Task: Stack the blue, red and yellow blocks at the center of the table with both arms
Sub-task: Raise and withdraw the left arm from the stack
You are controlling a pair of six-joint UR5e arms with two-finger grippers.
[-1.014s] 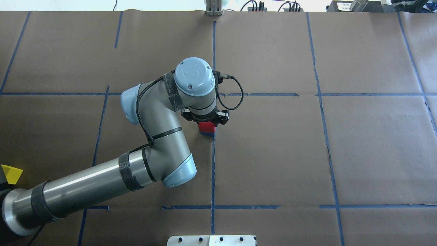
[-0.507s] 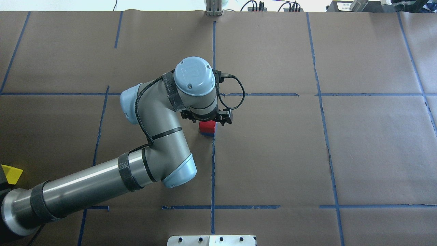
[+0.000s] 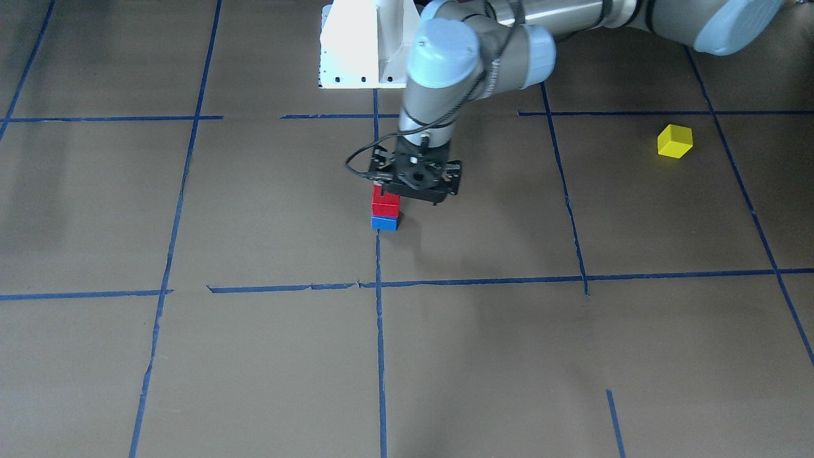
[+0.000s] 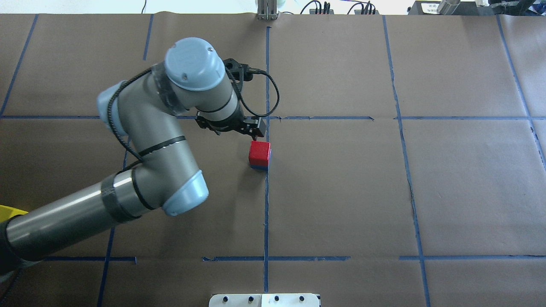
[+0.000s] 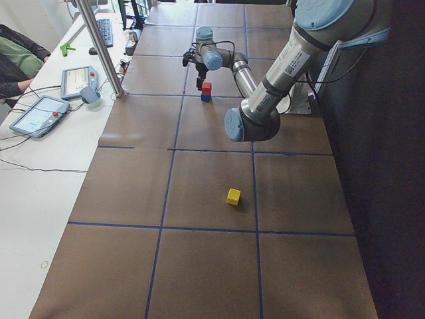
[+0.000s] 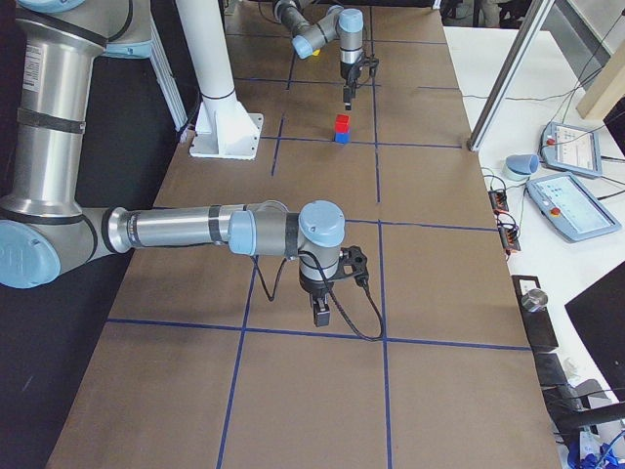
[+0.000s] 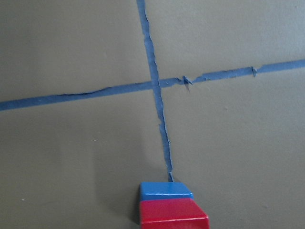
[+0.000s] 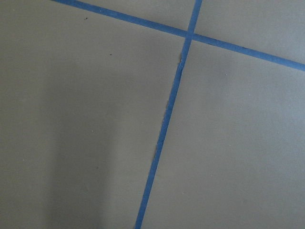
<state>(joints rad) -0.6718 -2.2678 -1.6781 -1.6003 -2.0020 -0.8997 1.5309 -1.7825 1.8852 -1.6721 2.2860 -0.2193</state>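
At tabletop [image 4: 341,192] centre, just beside a tape line [image 4: 266,213]: red block [image 4: 259,152] flush on blue block [image 3: 384,222], two of three stacked. Left to fetch: yellow block [image 3: 674,140], alone, well apart from the stack, to its left and nearer the robot's base. A cube, so no long axis to line up with.

Raised over the stack's left side, touching nothing: left end effector [image 3: 414,186], jaws apart, empty. Well away on the right half, low over a tape crossing: right end effector [image 6: 320,311], open or closed impossible to tell.

Judging from this, yellow on the left arm's side, hence likely the left's to collect: leftward and back toward the base, then down onto red.
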